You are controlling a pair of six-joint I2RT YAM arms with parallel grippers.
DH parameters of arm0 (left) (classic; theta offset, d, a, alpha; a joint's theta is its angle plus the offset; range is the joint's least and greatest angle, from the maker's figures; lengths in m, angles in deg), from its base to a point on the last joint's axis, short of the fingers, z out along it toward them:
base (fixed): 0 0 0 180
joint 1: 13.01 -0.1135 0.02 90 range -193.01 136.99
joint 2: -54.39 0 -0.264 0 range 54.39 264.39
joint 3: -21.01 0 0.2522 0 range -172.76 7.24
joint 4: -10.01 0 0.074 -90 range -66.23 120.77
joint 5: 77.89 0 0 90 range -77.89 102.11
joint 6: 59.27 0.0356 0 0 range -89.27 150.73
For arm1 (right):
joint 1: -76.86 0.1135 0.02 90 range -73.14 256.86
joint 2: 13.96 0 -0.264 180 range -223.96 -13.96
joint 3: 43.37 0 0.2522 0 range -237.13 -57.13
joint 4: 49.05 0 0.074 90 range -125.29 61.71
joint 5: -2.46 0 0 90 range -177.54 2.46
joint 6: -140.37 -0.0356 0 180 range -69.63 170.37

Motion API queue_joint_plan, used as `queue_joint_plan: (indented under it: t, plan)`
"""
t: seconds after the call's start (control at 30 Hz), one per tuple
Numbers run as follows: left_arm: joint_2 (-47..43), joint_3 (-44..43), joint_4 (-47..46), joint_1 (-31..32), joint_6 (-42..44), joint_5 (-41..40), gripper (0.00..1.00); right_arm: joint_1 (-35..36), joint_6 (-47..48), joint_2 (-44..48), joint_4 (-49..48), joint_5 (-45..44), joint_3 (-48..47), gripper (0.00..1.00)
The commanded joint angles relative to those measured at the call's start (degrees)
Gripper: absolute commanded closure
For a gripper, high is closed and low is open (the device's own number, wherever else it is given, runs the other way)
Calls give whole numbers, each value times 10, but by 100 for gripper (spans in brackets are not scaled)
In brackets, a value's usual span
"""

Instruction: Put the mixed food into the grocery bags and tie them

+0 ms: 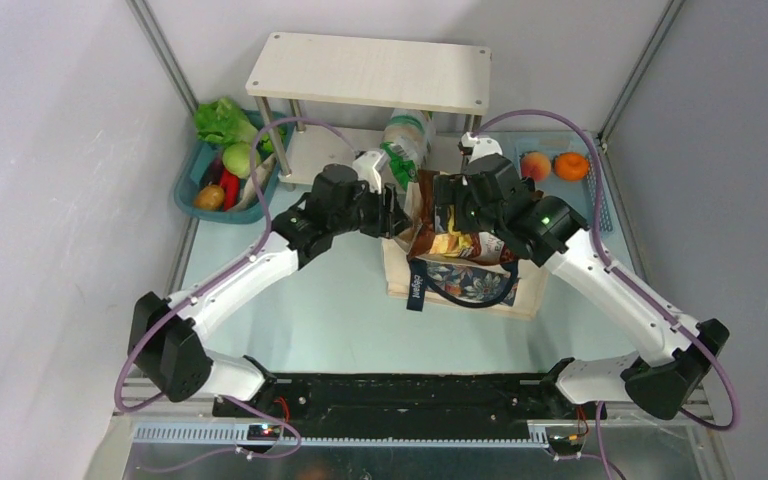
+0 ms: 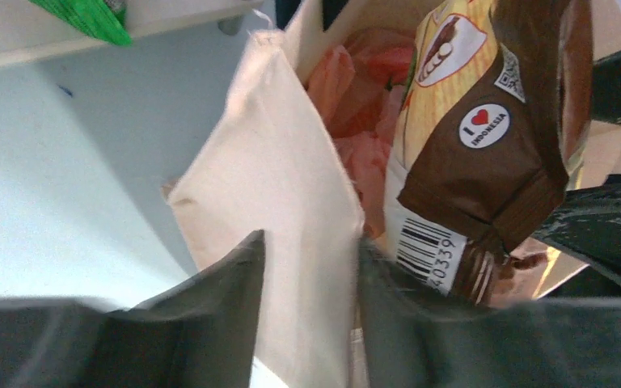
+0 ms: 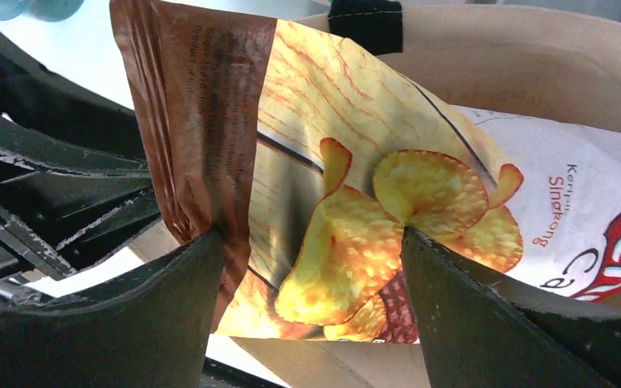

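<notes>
At the middle of the bench, the left jaws were closing on the beige wall of the canvas tote. The right jaws gripped the crisp packet, which hung at the tote's mouth, just beside a pink plastic bag lying inside it.

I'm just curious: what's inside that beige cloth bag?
Crumpled pink plastic shows inside the canvas tote, and the crisp packet sits in its mouth. The packet and the tote's wall hide whatever lies deeper.
</notes>
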Motion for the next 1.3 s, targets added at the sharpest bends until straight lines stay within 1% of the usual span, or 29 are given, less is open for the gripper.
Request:
queue_joint_plan:
  t: [0.0, 0.03, 0.07, 0.13, 0.23, 0.33, 0.4, 0.43, 0.47, 0.57, 0.7, 0.8, 0.87, 0.93, 0.97, 1.0, 1.07, 1.1, 1.13, 1.17, 1.2, 1.23, 1.27]
  plan:
    - [19, -41, 31, 4, 15, -2, 71, 3, -1, -6, -14, -59, -21, 18]
    - [20, -46, 37, 4, 15, -3, 79, 3, 2, -8, -12, -69, -23, 18]
    - [19, -48, 50, 4, 13, -4, 93, 5, 3, -17, -10, -89, -25, 18]
    - [13, -53, 71, 4, 7, -5, 99, 5, 6, -31, 0, -121, -37, 18]
    - [-11, -55, 105, 4, 0, -1, 100, 2, 16, -50, 5, -169, -52, 22]
    - [-34, -46, 114, 4, -8, 4, 100, 0, 24, -75, 8, -173, -62, 29]
    - [-47, -39, 114, 4, -12, 2, 100, 1, 32, -88, 11, -140, -59, 33]
    - [-50, -37, 115, 4, -11, 0, 100, 2, 36, -91, 14, -107, -58, 35]
    - [-51, -37, 115, 4, -10, -7, 100, 7, 38, -95, 20, -91, -53, 38]
    - [-52, -40, 114, 3, -11, -21, 100, 25, 45, -96, 27, -7, -36, 39]
    - [-51, -53, 114, 3, -18, -39, 100, 36, 39, -86, 52, 36, -7, 37]
    - [-51, -58, 113, 3, -21, -46, 100, 28, 32, -68, 67, 41, 1, 36]
    - [-52, -59, 113, 3, -21, -53, 99, 14, 33, -41, 59, 66, -6, 36]
    - [-53, -62, 112, 3, -21, -60, 97, 0, 34, -18, 58, 84, -28, 37]
    - [-54, -63, 113, 3, -19, -64, 91, -6, 35, -11, 58, 86, -38, 37]
    - [-54, -67, 113, 3, -18, -68, 87, -9, 37, -10, 62, 85, -62, 36]
    - [-51, -74, 112, 3, -15, -82, 74, -17, 42, -16, 63, 77, -92, 38]
    - [-49, -77, 111, 3, -12, -93, 71, -19, 43, -25, 61, 77, -109, 38]
    - [-43, -83, 109, 3, -11, -97, 67, -22, 48, -29, 59, 79, -116, 41]
    - [-40, -87, 109, 3, -8, -105, 66, -23, 51, -40, 50, 80, -130, 49]
    - [-29, -96, 107, 3, -7, -108, 65, -26, 54, -49, 43, 82, -136, 54]
    - [-24, -100, 107, 4, -5, -113, 66, -27, 59, -54, 29, 84, -144, 64]
    - [-10, -109, 107, 3, -4, -114, 67, -30, 61, -65, 23, 86, -147, 67]
